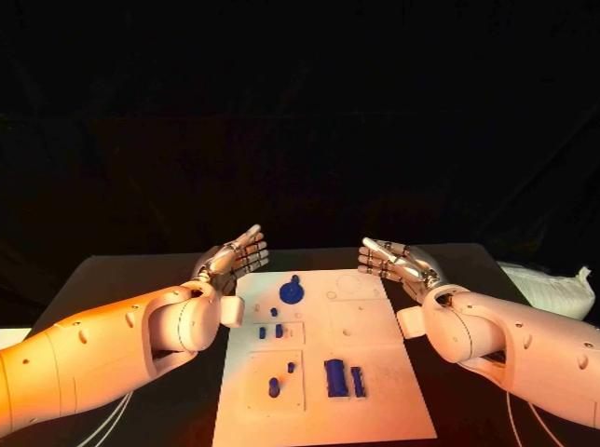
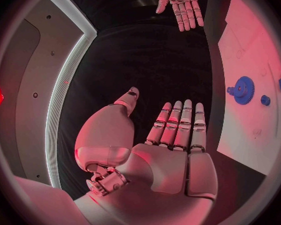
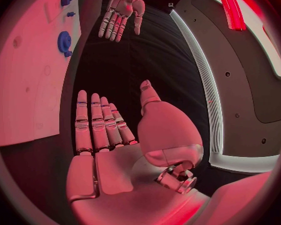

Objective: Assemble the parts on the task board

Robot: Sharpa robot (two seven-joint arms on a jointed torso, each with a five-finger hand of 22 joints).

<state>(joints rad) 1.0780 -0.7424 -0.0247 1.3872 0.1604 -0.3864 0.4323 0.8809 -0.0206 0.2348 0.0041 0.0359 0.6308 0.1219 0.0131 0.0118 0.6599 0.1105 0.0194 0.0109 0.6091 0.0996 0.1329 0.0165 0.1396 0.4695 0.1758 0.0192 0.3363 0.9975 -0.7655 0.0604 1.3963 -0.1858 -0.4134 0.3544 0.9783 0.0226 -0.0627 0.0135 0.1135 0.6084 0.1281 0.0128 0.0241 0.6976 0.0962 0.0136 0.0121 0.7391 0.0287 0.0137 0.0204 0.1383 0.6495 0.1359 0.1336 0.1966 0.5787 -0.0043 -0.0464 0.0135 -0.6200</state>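
Blue plastic, by the look of it: small stiff parts scattered over the flat white rectangular task board [image 1: 367, 410] in the middle of the black table [image 1: 126, 275]. Nearest the far end lies a round blue toothed gear w/ a short stub [image 1: 293, 292]; the left wrist view shows its teeth clearly. Mid-board are three small blue pegs [image 1: 271, 330], close together. Toward the near end sit two upright-looking blue rectangular blocks [image 1: 343, 377] side by side, plus two more little blue studs [image 1: 281, 379] just beside them.

Left silver hand [image 1: 230, 258] hovers off the board's far left corner, fingers straight and spread, palm inward, nothing in it. Right silver hand [image 1: 397, 262] mirrors it at the far right corner, also flat and empty. Both are apart from every part.

Handling guess: parts prob. light, rigid, hard-surfaced, so not fragile but apt to skid on the smooth board or pop out of a pinch. The gear I'd take by its rim, thumb vs. a finger across the teeth, or by the stub. Pegs need a fine fingertip pinch on the sides. Blocks offer flat long faces, the easiest hold. Can't tell whether any part is already seated in a socket.
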